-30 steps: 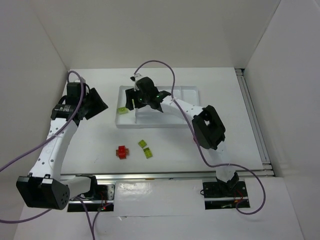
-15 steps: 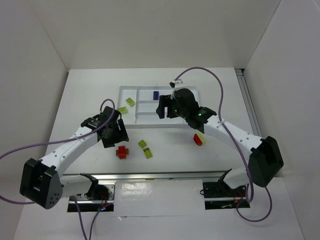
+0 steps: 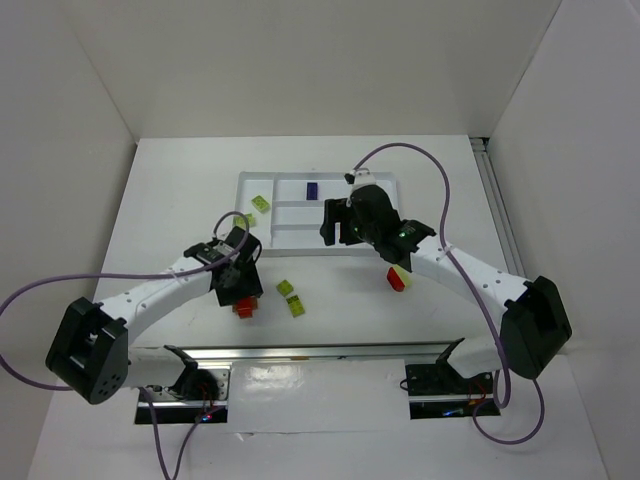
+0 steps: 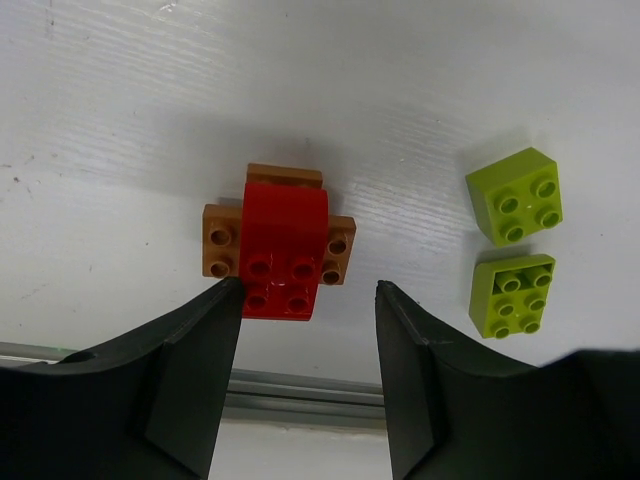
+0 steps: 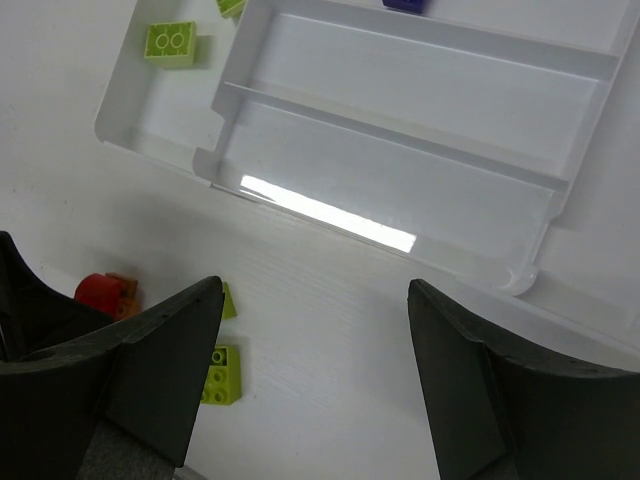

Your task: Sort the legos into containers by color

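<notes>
A white tray (image 3: 290, 232) with dividers lies at the back centre. It holds two yellow-green bricks (image 3: 261, 203) at its left end and a dark purple brick (image 3: 312, 189) at the back. On the table lie a red brick stacked on an orange brick (image 3: 245, 306), two yellow-green bricks (image 3: 291, 297) and a red brick (image 3: 398, 279) joined to a yellow-green one. My left gripper (image 3: 238, 282) is open right above the red brick (image 4: 285, 245); its fingertips (image 4: 230, 292) stand at the brick's near edge. My right gripper (image 3: 335, 222) is open and empty over the tray's near rim (image 5: 330, 212).
A metal rail (image 3: 330, 350) runs along the table's near edge and another rail (image 3: 508, 240) along the right side. White walls close in the left, back and right. The two loose yellow-green bricks (image 4: 513, 195) lie just right of my left gripper.
My left arm has swung from the tray's left side down over the red-orange stack. My right arm moved right from the tray's left end and rose a little. A red brick now shows at right.
</notes>
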Available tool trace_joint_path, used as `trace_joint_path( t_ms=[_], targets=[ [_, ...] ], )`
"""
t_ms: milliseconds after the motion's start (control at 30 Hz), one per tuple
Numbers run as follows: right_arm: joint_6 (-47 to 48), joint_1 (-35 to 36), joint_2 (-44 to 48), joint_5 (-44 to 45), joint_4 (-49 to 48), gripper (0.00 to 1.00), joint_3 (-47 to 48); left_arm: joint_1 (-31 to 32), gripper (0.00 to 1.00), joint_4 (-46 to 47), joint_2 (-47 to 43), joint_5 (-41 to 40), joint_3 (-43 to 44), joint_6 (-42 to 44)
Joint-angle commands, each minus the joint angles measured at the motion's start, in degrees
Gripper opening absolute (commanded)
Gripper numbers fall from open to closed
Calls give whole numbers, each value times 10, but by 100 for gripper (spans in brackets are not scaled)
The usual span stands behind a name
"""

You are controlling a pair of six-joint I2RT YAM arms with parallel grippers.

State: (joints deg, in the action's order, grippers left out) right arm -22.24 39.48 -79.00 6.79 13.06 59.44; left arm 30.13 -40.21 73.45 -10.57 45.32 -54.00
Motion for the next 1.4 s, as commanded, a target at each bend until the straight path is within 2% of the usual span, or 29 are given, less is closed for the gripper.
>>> trace_joint_path(
  t_ms=[0, 500, 800, 1033, 1233, 1267, 1300, 1367],
  targets=[
    [-4, -1, 4, 6, -2, 82, -2, 5, 66, 4, 5, -29, -1, -15],
    [-4, -1, -6, -5, -8, 82, -7, 5, 67, 9, 32, -35, -12, -15],
    [-4, 4, -12, -5, -8, 80, -2, 5, 59, 25, 37, -30, -12, -10],
    [-4, 4, -12, 1, -8, 79, -2, 5, 56, 31, 49, -19, -12, -5],
    [-4, 4, -12, 1, -2, 79, 3, 5, 38, 31, 43, -19, -6, 0],
    [-4, 4, -12, 1, -2, 79, 3, 5, 33, 21, 43, -24, 7, 0],
    [-4, 4, -12, 1, 3, 79, 3, 5, 23, 12, 37, -24, 16, 6],
    [-4, 4, -5, -6, 3, 79, 3, 5, 10, -14, 21, -24, 57, 34]
  ],
)
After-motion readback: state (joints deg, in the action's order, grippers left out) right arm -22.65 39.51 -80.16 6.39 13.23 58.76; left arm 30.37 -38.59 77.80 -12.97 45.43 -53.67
